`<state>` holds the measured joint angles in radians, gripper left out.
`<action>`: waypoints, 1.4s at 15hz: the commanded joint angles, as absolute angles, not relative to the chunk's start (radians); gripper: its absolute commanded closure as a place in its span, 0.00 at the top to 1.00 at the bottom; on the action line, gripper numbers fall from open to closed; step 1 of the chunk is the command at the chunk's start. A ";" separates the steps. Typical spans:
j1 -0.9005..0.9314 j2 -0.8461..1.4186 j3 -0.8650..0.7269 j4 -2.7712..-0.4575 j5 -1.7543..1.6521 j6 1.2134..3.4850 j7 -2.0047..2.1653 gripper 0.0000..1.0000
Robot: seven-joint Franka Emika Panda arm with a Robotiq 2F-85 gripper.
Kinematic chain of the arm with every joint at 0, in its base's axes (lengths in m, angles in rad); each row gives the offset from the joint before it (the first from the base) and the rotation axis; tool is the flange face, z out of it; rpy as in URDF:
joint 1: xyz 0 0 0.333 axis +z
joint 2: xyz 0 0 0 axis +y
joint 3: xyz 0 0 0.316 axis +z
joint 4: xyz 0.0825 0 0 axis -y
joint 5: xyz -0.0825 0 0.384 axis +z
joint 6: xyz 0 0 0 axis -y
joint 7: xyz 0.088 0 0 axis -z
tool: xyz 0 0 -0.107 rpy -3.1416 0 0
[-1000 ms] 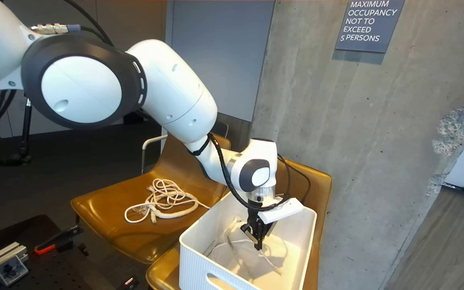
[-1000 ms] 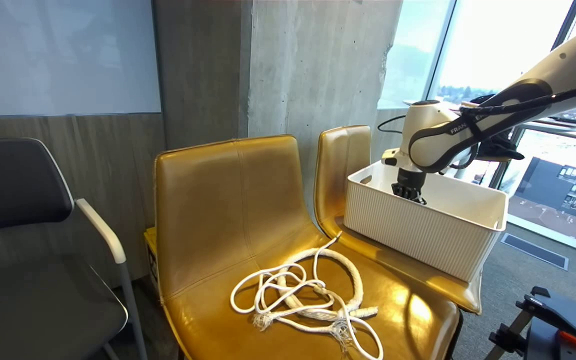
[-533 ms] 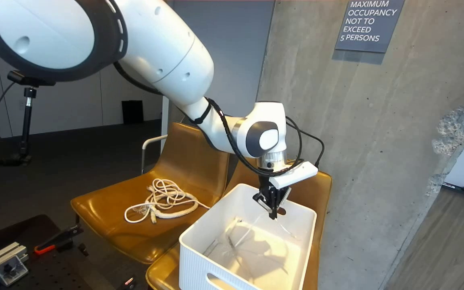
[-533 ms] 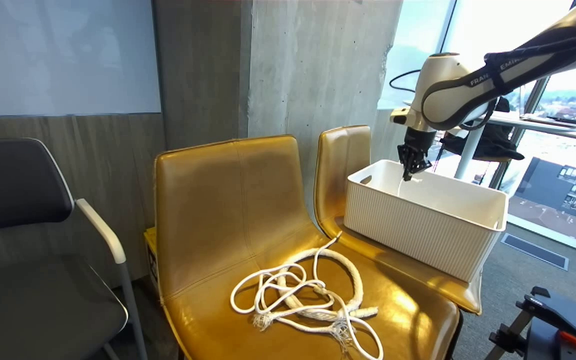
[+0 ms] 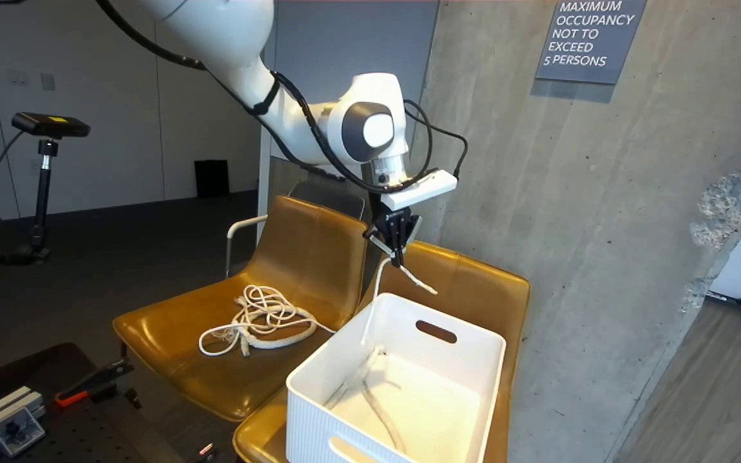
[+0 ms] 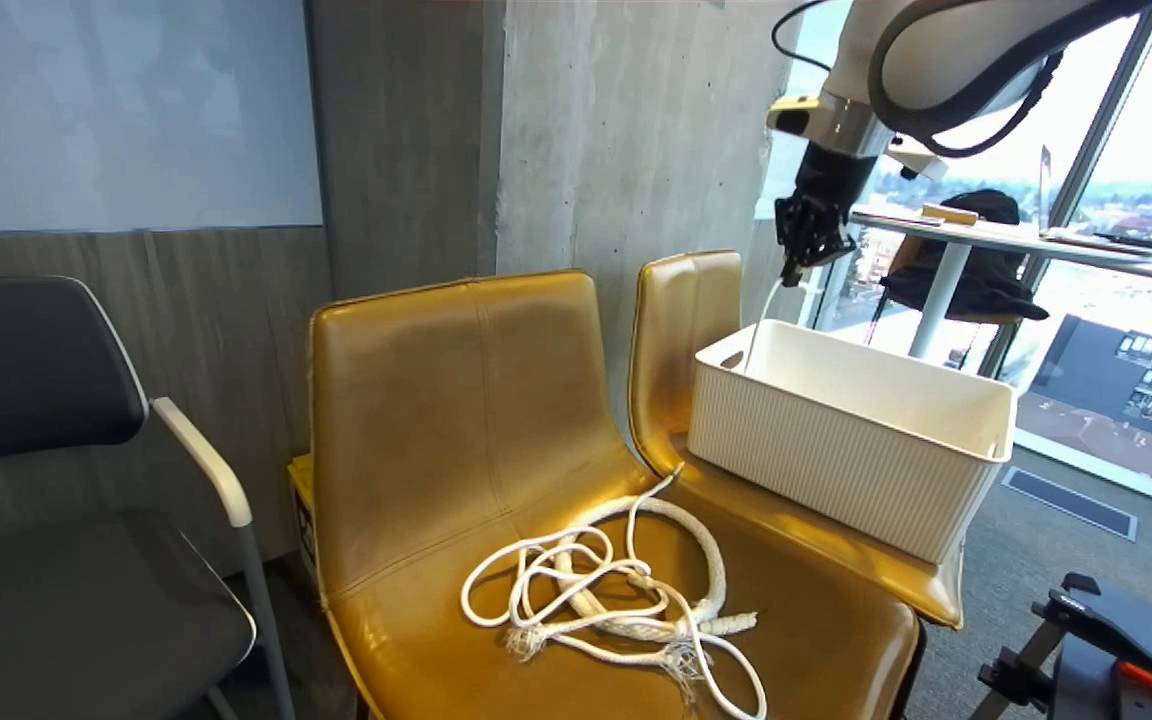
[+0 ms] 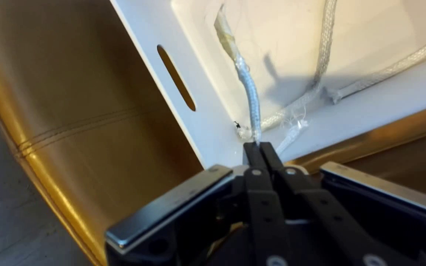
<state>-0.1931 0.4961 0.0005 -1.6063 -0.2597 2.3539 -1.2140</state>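
My gripper (image 5: 397, 262) hangs above the white ribbed bin (image 6: 836, 470), pointing down, its fingertips pinched together on a thin white rope (image 5: 418, 281). In the wrist view a short taped end of this thin rope (image 7: 250, 92) sticks out beyond the fingertips. Its longer part drops into the bin near the end wall with the handle slot, seen in both exterior views. On the bin's floor lie a thicker white rope (image 7: 325, 44) and another braided rope piece (image 7: 390, 75), close to a side wall. How these pieces join is hard to tell.
The bin stands on a tan leather chair (image 5: 473, 283). Beside it, a second tan chair (image 6: 446, 400) bears a tangled heap of white rope (image 6: 636, 625). A concrete pillar (image 5: 576, 225) rises behind. Tools lie on a dark table (image 5: 81, 424). A camera stand (image 5: 42, 186) is further back.
My gripper has risen from inside the bin to well above its rim, lifting the thin rope with it. The chairs, bin and rope heap stay put.
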 commanded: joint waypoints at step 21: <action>0.221 0.412 0.120 -1.796 -0.505 2.332 -0.513 0.01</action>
<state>0.2445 0.4173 0.1211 -1.7642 -0.4858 2.3045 -0.5351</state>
